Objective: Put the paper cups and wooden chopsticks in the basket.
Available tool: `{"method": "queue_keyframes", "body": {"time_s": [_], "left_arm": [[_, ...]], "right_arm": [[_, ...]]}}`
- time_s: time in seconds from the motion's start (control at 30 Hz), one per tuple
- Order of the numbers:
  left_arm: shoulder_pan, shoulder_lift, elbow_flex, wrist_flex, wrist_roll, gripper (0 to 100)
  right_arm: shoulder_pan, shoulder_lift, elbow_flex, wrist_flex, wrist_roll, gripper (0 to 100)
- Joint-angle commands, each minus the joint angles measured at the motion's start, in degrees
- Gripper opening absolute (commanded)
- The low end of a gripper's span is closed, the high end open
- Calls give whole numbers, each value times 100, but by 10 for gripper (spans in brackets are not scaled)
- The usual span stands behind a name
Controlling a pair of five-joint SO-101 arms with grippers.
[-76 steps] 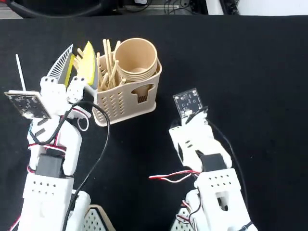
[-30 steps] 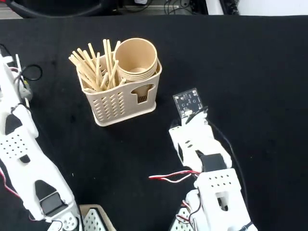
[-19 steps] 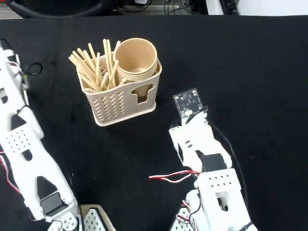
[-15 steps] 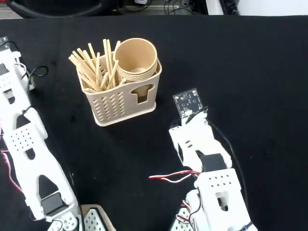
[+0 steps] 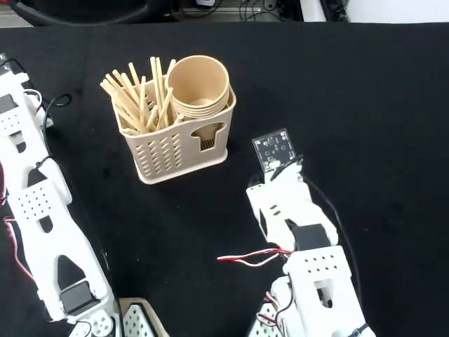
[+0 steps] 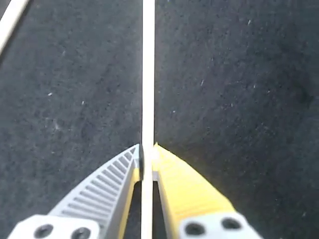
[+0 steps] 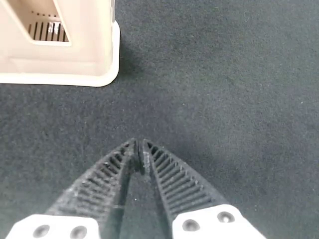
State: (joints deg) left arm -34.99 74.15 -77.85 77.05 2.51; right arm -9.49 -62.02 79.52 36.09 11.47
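The beige slotted basket (image 5: 175, 151) stands at the table's middle left. It holds a stack of paper cups (image 5: 198, 84) and several wooden chopsticks (image 5: 137, 98) leaning upright. My left arm (image 5: 35, 203) stretches along the table's left edge. In the left wrist view my left gripper (image 6: 147, 152) is shut on a single chopstick (image 6: 148, 74) lying on the black cloth. A second chopstick (image 6: 11, 20) lies a little way beside it. My right gripper (image 7: 138, 149) is shut and empty, low over the cloth, a short way from the basket's corner (image 7: 75, 59).
The black cloth (image 5: 351, 105) covers the whole table, with open room to the right of the basket. My right arm (image 5: 291, 210) rests near the front middle, with red and white wires beside it.
The left arm has left the basket, where it stood with its fingers apart, and swung to the far left edge. It has since shifted slightly. The right arm has kept still.
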Motion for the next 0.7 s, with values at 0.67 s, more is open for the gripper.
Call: {"method": "queue_keyframes", "body": {"time_s": [0.67], "left_arm": [[-382,-5196,1218,2409,79,28]], "right_arm": [[9,-84,-40,-105,53,15]]}}
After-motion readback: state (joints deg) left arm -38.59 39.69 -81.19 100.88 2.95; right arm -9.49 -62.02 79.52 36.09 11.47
